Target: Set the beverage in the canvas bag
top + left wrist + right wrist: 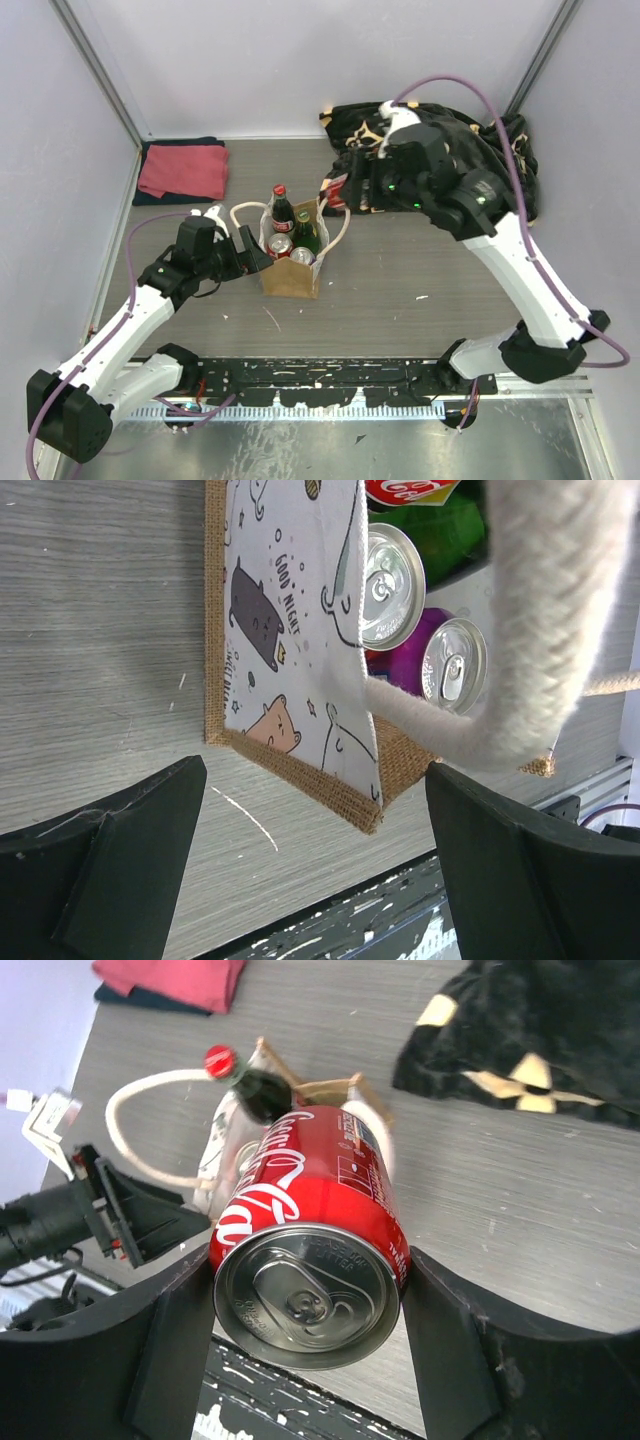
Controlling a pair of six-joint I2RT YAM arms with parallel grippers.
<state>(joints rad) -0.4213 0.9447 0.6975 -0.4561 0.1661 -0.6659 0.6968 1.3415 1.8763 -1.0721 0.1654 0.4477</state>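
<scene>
The canvas bag [292,272] stands upright mid-table; it also shows in the left wrist view [290,630]. It holds a red-capped cola bottle [281,207], a green bottle [306,232] and two cans [390,585]. My right gripper [342,192] is shut on a red Coca-Cola can [305,1230] and holds it in the air just behind and right of the bag's mouth; the can fills the jaws [310,1310]. My left gripper [250,254] is open at the bag's left side [315,880]. The bag's cream handle [520,630] loops past its right finger.
A folded red towel [184,170] lies on a dark cloth at the back left. A black patterned cloth [450,135] lies at the back right, under the right arm. Side walls enclose the table. A black rail [330,378] runs along the near edge.
</scene>
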